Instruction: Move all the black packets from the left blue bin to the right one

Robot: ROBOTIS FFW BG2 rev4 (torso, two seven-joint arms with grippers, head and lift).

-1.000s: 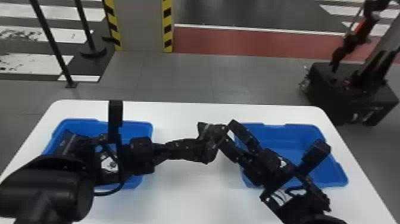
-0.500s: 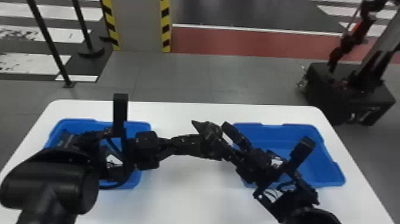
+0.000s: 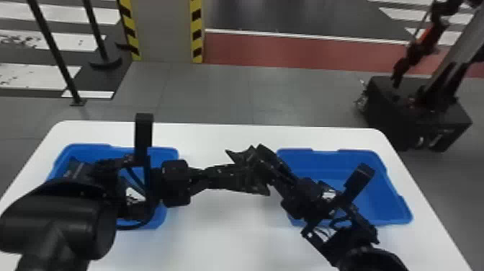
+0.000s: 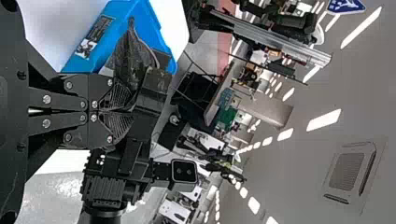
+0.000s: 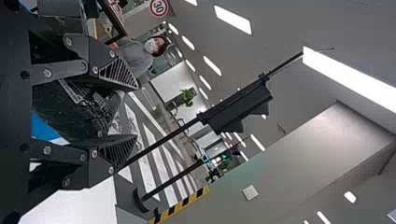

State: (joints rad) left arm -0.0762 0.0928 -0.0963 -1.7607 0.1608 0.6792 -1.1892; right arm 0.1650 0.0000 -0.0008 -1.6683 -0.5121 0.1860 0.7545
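While the left tool (image 4: 125,110) stayed clamped on a black packet (image 4: 128,58), the right tool (image 5: 136,112) had advanced toward it over the last second. The right tool's fingers were closing, one to each side of the packet. The packet was above the counter (image 3: 223,238), between the bins. I judged this a handover: right grip first, left release second, then transfer to the right blue bin (image 3: 381,201).

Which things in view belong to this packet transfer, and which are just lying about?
Part of the job:
left blue bin
right blue bin
black packet between left gripper and right gripper
white table

Just around, beyond the table:
black post
striped pillar
machine on black base
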